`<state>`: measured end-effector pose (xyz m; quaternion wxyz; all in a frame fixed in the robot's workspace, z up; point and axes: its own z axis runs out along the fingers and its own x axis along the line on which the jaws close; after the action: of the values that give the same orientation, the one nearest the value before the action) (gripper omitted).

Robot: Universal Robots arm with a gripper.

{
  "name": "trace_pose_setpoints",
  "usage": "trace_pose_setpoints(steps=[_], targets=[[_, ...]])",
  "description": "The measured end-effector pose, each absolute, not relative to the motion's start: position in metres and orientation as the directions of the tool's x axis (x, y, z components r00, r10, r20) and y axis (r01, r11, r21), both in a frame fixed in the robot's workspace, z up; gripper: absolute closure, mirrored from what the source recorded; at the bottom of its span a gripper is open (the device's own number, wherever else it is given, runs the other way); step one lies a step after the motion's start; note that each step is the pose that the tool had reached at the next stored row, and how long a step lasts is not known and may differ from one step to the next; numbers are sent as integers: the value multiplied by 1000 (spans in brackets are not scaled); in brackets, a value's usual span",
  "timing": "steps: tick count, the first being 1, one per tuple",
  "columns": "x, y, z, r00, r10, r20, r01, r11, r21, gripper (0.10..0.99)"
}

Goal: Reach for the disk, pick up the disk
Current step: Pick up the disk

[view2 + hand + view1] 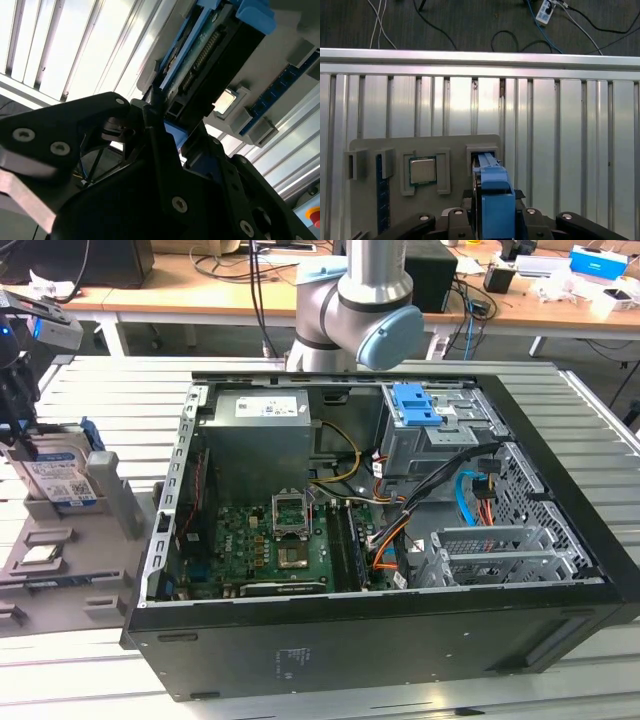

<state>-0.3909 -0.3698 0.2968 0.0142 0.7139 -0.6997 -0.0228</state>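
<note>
The end effector (pixel 24 445) straddles the top edge of the disk (pixel 496 197), which stands on edge in a slot of the grey holder (pixel 115 510). Whether it grips, I cannot tell. A chip (pixel 422 171) lies just beside it. The slatted surface (pixel 560 150) stretches beyond the holder's edge.

There is one disk (pixel 60 480), one square silver chip (pixel 422 170) and one grey holder tray (pixel 112 505). Also one open computer case (pixel 350 645), one blue latch (pixel 415 405), and one robot arm (pixel 350 300).
</note>
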Motion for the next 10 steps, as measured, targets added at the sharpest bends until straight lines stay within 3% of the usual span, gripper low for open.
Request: trace_pose_setpoints(steps=[10], targets=[[-391,-370,297,20,-1000,-13,-998,-20,52,718]])
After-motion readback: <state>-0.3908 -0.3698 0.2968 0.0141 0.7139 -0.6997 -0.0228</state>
